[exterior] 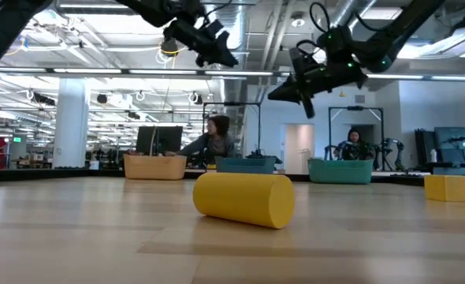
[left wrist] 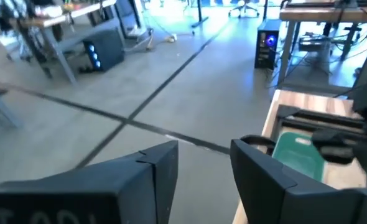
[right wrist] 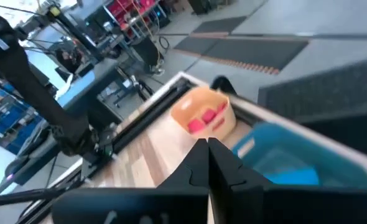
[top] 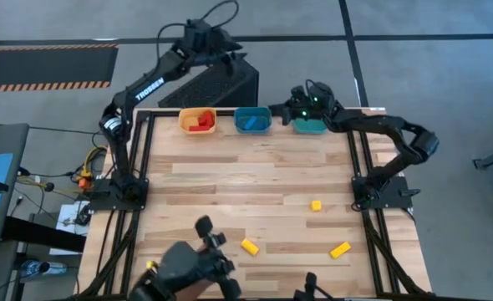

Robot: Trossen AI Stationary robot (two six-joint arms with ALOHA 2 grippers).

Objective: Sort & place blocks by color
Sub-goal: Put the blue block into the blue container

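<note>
Wooden worktop [top: 230,188], landmark: the blue bin [top: 251,120] at its far edge.

- Left tool [top: 221,43]: raised beyond the blue bin, off the worktop; fingers [left wrist: 165,168] spread, nothing between them.
- Orange bin [top: 199,121]: just left of the blue bin; holds red blocks [top: 200,123].
- Blue bin: holds a blue block [top: 250,122].
- Teal bin [top: 310,126]: just right of the blue bin.
- Right tool [top: 295,107]: above the teal bin; fingers pressed together, empty.
- Three yellow blocks [top: 316,205], [top: 250,246], [top: 340,249]: loose on the worktop, well nearer than the blue bin.

Three yellow blocks [top: 316,205], three bins [top: 198,122]
</note>
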